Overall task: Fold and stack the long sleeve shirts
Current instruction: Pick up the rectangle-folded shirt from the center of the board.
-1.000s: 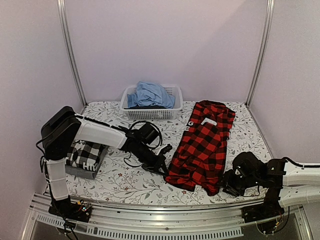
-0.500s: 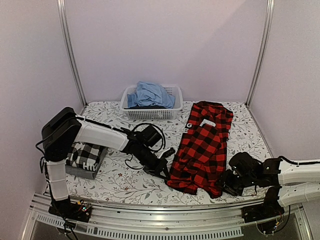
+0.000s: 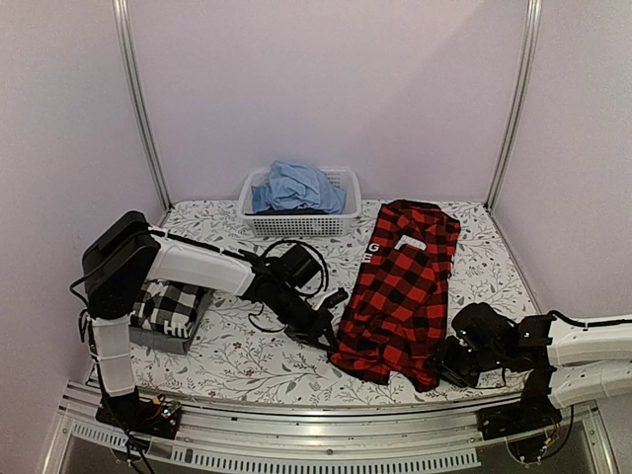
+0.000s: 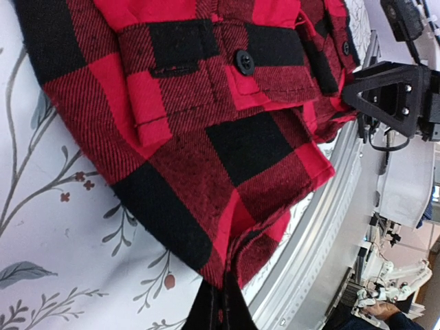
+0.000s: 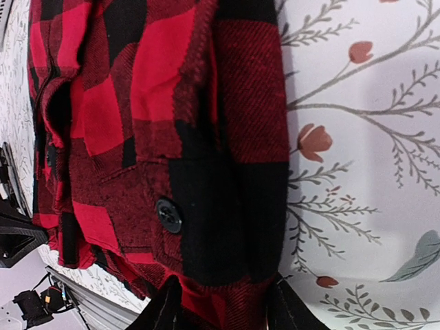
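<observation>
The red-and-black flannel shirt (image 3: 400, 286) lies lengthwise on the right half of the table, collar far, hem near. My left gripper (image 3: 327, 335) is at its near left corner; in the left wrist view my gripper (image 4: 218, 311) is shut on the hem of the flannel (image 4: 227, 144). My right gripper (image 3: 446, 366) is at the near right corner; in the right wrist view my gripper (image 5: 223, 311) is open, its fingers (image 5: 165, 308) straddling the flannel's hem (image 5: 227, 206). A folded black-and-white check shirt (image 3: 170, 302) lies at the left on a dark grey folded one (image 3: 158, 340).
A white basket (image 3: 341, 219) holding blue cloth (image 3: 294, 186) stands at the back centre. The table's metal front rail (image 3: 316, 430) runs just beyond the flannel's hem. Black cables (image 3: 272, 259) loop over my left arm.
My right gripper is still at the flannel's near right corner. The hem has shifted slightly. My left gripper stays pinched on the near left corner.
</observation>
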Available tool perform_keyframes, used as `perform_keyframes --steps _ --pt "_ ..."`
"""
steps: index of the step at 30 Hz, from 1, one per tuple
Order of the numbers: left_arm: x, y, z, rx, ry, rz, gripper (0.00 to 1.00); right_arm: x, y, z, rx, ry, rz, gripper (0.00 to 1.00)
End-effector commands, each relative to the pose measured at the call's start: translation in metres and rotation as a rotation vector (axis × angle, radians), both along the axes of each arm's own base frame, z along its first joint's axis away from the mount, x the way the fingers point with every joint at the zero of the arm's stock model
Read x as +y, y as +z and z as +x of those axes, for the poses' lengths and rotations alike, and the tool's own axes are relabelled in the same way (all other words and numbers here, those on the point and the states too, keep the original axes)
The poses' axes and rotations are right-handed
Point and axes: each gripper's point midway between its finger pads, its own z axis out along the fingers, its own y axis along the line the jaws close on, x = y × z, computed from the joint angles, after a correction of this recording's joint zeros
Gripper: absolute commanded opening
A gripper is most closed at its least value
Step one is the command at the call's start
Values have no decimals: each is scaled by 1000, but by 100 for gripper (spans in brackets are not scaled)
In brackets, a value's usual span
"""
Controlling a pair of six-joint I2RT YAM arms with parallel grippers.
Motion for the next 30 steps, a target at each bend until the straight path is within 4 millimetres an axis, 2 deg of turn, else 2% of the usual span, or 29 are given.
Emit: perform_keyframes --steps 1,5,6,10,15,19,24,30 --pt "-7 13 8 -39 0 -35 0 3 -12 -7 36 29 15 37" --pt "-9 16 14 -56 8 -42 0 4 -5 1 5 27 -16 22" --pt "-10 19 19 -66 15 -46 0 0 7 14 -52 13 -63 12" --pt "-12 28 29 -95 33 -62 0 -1 24 26 -107 9 -113 0" --pt "-21 50 47 -163 59 -102 0 1 50 47 -193 3 -175 0" --pt "-31 63 69 -219 95 -128 0 1 60 62 -231 7 -268 0" --pt "-40 64 97 -285 136 -121 0 2 63 78 -274 6 -348 0" --pt "-53 61 124 -335 172 -122 0 5 55 90 -297 7 -404 0"
